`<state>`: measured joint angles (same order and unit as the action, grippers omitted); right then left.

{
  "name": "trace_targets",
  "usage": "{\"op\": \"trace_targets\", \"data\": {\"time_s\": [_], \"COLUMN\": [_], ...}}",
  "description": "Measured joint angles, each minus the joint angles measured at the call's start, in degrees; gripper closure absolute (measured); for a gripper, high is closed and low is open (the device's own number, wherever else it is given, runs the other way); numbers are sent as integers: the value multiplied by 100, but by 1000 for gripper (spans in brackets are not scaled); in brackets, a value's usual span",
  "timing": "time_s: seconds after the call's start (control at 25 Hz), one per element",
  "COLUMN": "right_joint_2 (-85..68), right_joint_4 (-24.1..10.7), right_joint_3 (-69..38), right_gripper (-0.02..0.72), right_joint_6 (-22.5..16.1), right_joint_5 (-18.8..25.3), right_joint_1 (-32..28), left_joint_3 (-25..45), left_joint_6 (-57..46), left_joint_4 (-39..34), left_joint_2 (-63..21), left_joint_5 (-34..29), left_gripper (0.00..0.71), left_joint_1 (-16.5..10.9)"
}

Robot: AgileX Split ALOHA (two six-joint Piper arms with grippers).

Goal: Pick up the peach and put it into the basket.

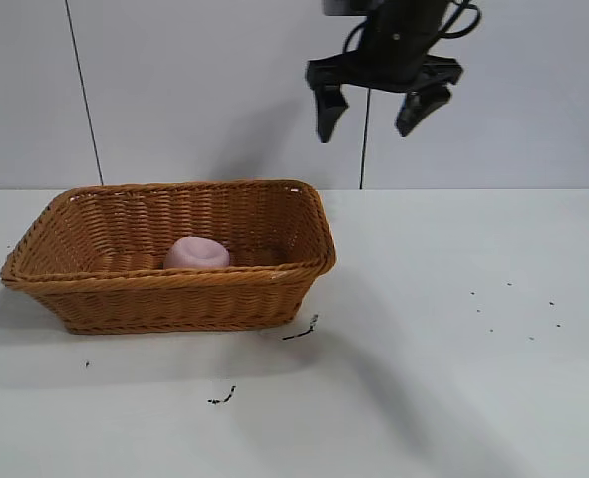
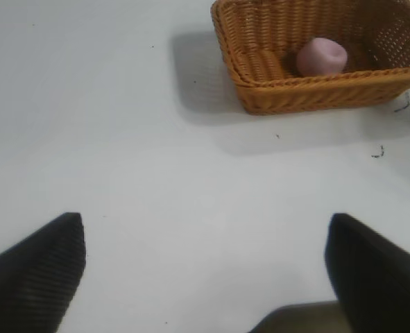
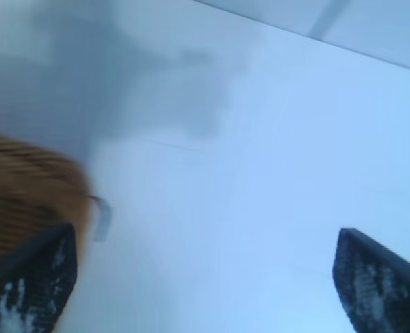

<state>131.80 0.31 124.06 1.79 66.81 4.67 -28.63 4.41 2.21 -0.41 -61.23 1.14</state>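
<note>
The pale pink peach [image 1: 196,253] lies inside the orange-brown wicker basket [image 1: 174,289] on the left of the white table. Both also show in the left wrist view, the peach [image 2: 321,56] in the basket [image 2: 309,94]. My right gripper [image 1: 370,118] hangs open and empty high above the table, up and to the right of the basket. In the right wrist view its fingers [image 3: 35,281] stand wide apart, with a blurred part of the basket [image 3: 31,194] at the edge. My left gripper [image 2: 206,243] is open and empty over bare table, away from the basket; it is not in the exterior view.
The white table [image 1: 453,329] runs wide to the right and front of the basket. Small dark specks lie near the basket's front corner [image 1: 301,331], in front of it [image 1: 222,398], and at the right [image 1: 518,309]. A grey wall stands behind.
</note>
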Motion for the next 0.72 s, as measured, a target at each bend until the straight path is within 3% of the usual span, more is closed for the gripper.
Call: {"op": "trace_targets", "data": {"time_s": [0.2,0.56,0.72], "right_joint_2": [0,-368,-966], "right_joint_4": [35,266,294], "right_joint_3": [0,-75,-596], "right_gripper": [14,14,14], "right_joint_6": [19,153,167], "right_joint_5": [269,281,281], "right_joint_1": [-293,-159,-159], "left_joint_3": [0,0,0], "left_joint_6": [0,0,0], "left_joint_4": [0,0,0], "left_joint_2": [0,0,0], "left_joint_5": [0,0,0], "left_gripper": [18,18,18], "left_joint_1": [0,0,0]}}
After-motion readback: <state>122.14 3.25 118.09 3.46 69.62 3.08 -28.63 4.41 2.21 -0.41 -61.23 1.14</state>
